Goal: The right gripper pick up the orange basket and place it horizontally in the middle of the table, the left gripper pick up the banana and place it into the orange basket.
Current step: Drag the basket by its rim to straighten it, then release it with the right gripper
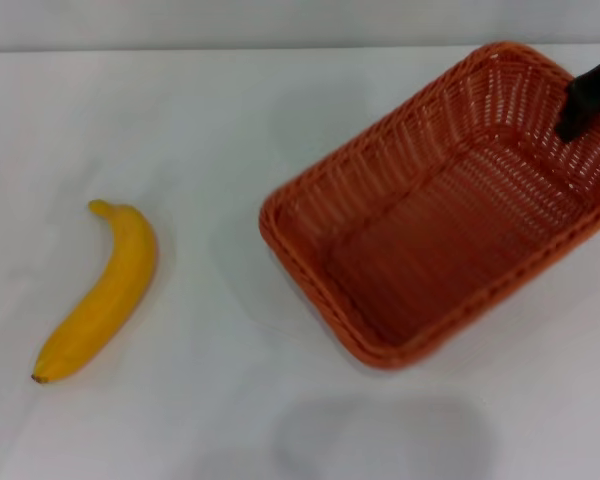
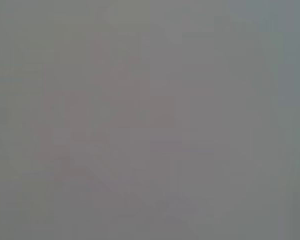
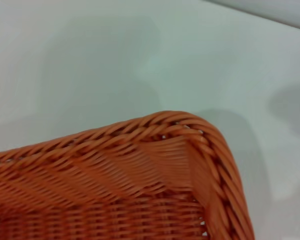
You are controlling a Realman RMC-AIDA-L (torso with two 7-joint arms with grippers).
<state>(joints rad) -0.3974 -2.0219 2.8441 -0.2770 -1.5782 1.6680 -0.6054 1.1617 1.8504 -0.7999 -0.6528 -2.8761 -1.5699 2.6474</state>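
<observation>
You are early in the job: the right gripper (image 1: 588, 100) sits at the far right wall of the orange basket (image 1: 440, 210), grip unclear, basket skewed on the right of the desk (image 1: 230, 120), while the banana (image 1: 100, 290) lies untouched far left.

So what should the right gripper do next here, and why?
Probably turn the basket straight by the far-right rim: the right gripper is at that rim of the orange basket, which lies diagonally and right of centre on the table; banana untouched.
</observation>
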